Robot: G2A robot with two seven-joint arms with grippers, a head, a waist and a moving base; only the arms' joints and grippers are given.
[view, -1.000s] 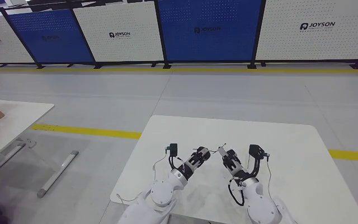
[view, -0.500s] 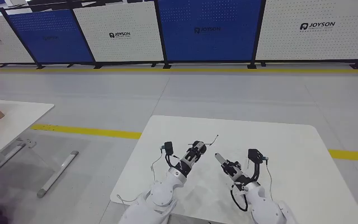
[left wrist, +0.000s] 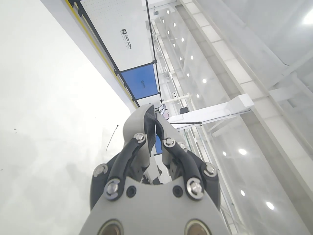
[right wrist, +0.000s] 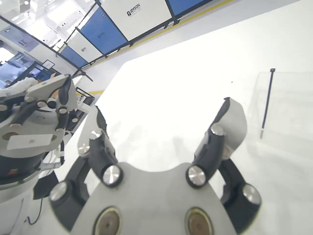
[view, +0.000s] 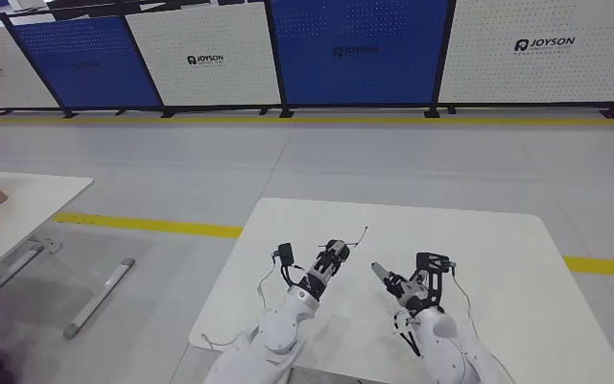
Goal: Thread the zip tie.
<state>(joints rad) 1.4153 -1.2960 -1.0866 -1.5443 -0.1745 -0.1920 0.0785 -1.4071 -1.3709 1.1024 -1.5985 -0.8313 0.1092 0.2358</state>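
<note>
Left gripper (left wrist: pixel 155 117) — pads pressed together on a thin black plastic zip tie (view: pixel 358 236). The tie's free length juts out past the fingertips, raised off the white rectangular table (view: pixel 480 240). Right gripper (right wrist: pixel 163 105) — fingers spread wide apart, near the left one, low over the table. A second black zip tie (right wrist: pixel 267 99) lies flat on the table, apart from both grippers.

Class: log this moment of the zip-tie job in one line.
left claw: shut on zip tie | right claw: open, empty | second zip tie: flat on table
</note>
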